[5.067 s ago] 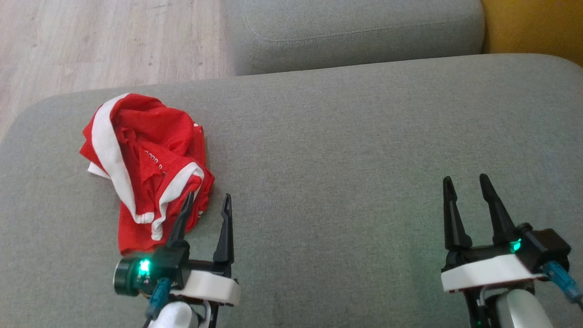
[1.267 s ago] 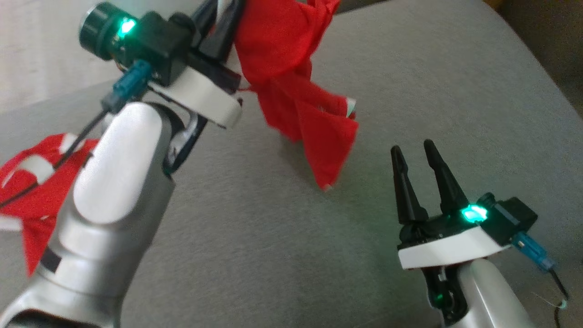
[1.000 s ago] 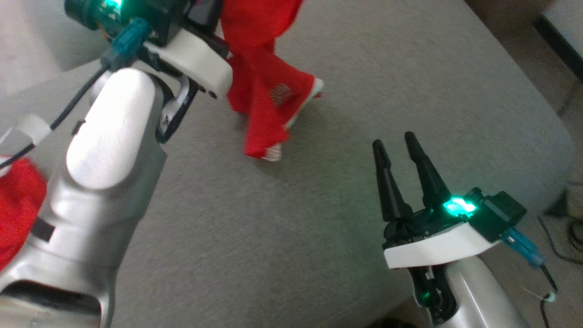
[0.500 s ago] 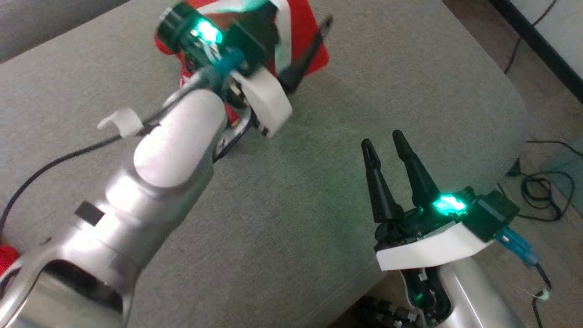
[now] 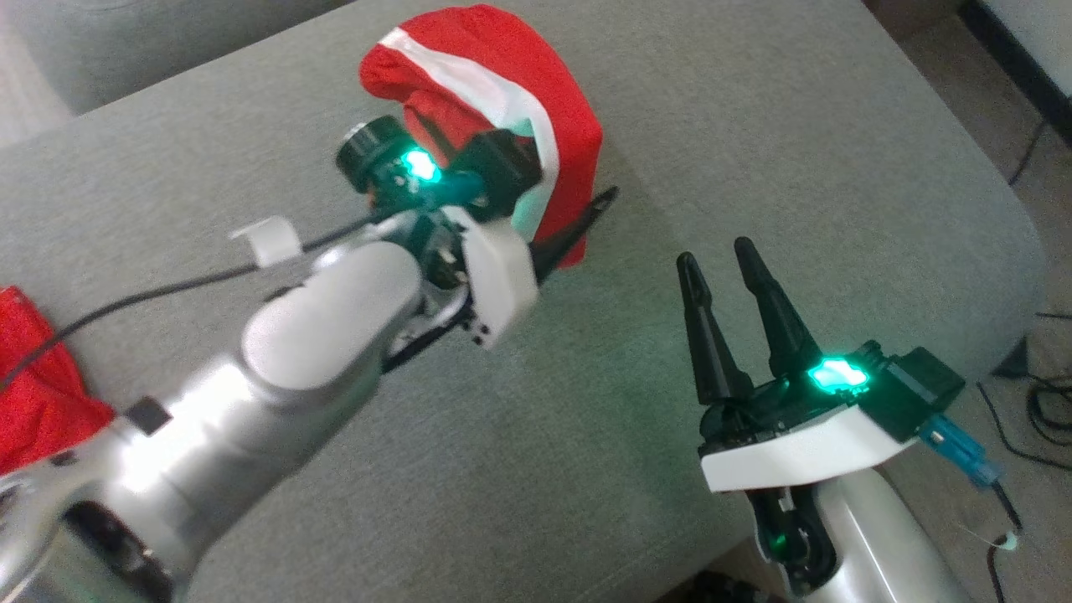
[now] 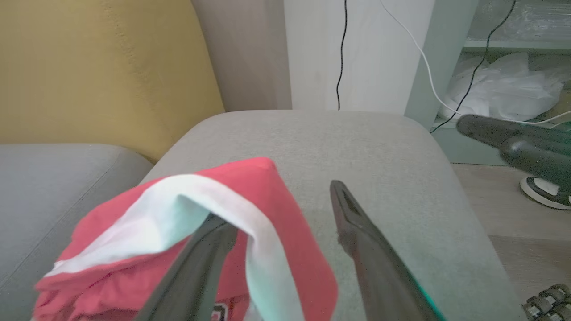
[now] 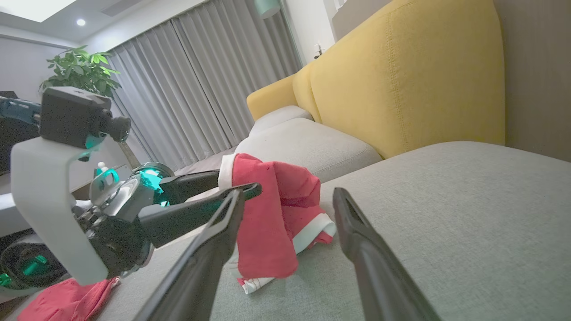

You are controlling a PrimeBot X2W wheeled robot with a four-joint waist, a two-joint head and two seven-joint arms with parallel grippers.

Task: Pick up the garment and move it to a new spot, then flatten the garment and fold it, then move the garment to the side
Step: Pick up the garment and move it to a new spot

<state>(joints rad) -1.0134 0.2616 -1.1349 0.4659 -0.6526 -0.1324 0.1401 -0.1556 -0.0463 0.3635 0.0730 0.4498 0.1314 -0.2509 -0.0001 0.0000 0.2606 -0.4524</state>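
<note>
The garment (image 5: 502, 92) is red with a white stripe and hangs above the grey sofa cushion (image 5: 754, 142). My left gripper (image 5: 519, 159) is open, and the cloth hangs draped over one finger while the other finger (image 5: 586, 222) sticks out bare. In the left wrist view the garment (image 6: 285, 209) covers the left finger's tip and the right finger (image 6: 357, 227) is free. My right gripper (image 5: 712, 255) stands open and empty, to the right of the garment. From the right wrist, the garment (image 7: 272, 223) hangs from the left gripper (image 7: 209, 191) down towards the cushion.
Another red cloth (image 5: 33, 394) lies at the cushion's left end. The cushion's right edge (image 5: 1017, 251) drops to a floor with cables (image 5: 1047, 410). A yellow backrest (image 7: 401, 76) rises behind. A shelf with a white bag (image 6: 504, 89) and a shoe (image 6: 544, 191) stand beyond the cushion.
My left gripper is still open and at about the same height, and the garment still hangs from it. The head view has swung right. The right gripper stays open.
</note>
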